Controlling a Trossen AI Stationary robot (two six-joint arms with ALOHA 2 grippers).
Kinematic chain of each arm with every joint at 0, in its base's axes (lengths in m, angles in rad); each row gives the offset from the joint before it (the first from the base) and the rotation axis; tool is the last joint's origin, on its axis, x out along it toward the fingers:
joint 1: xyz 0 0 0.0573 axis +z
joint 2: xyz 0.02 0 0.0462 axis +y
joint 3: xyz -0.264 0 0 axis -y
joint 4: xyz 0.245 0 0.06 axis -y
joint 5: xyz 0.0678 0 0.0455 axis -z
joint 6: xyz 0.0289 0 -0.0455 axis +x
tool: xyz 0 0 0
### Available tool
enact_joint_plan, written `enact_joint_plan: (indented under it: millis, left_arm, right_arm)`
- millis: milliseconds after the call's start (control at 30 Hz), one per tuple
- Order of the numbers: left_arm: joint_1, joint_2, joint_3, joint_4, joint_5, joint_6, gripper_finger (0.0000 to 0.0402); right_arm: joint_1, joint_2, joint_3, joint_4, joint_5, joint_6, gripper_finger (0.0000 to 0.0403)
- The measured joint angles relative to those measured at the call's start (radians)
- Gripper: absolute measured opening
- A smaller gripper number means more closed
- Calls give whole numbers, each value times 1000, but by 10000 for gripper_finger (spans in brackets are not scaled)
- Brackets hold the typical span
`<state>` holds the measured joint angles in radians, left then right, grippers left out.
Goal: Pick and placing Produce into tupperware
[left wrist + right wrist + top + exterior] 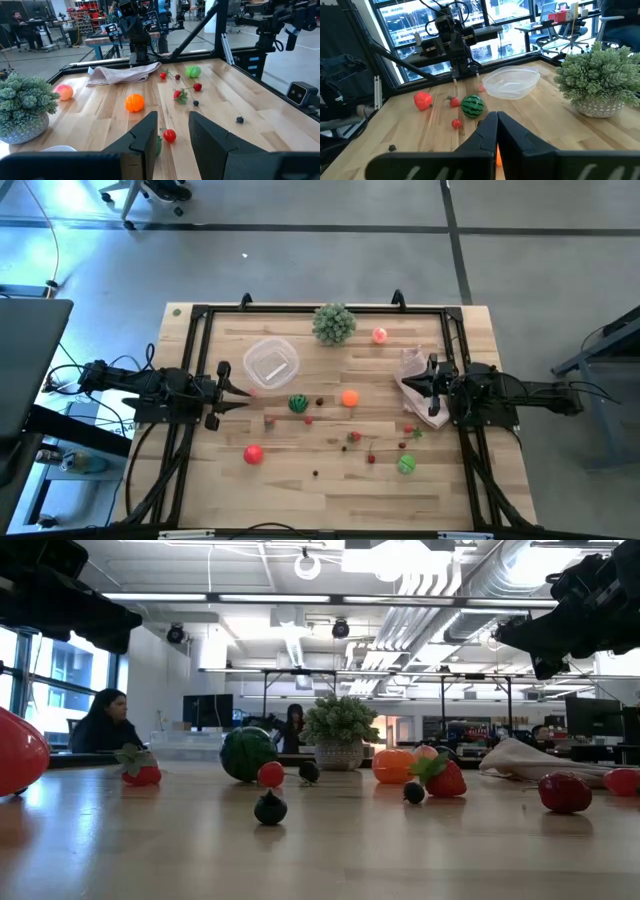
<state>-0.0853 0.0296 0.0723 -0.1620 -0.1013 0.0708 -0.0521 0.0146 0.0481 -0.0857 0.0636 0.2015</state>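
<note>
High view: the clear tupperware (271,364) sits empty on the left half of the table, just in front of the left gripper (236,390), so the left arm has only a short carry to it. None of the produce is inside yet; the task appears to be at its very start.

The produce lies scattered over the middle and near side of the table. A striped green watermelon ball (298,403) lies just right of the tupperware, an orange ball (349,397) is near the centre, a pink one (380,335) lies far off beside the bushy potted plant (333,323), a red ball (253,453) lies toward the near left, and a pale green ball (406,465) sits near right among tiny red berries and dark ones.

The left gripper hangs above the wood with its fingers (145,137) slightly apart and nothing between them, aimed across the table at the fruit. The right gripper (420,385) hovers over the crumpled pinkish-white bag (415,370) at the right edge, its fingers pressed together and holding nothing, apparently waiting. The watermelon ball looks the easiest first pick for the left arm.
</note>
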Motion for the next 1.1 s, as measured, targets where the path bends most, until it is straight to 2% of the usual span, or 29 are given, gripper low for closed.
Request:
enact_joint_plan:
  millis: [1100]
  left_arm:
    - [0, 0, 0, 1, 0, 13, 101]
  right_arm:
    - [0, 0, 0, 0, 0, 0, 0]
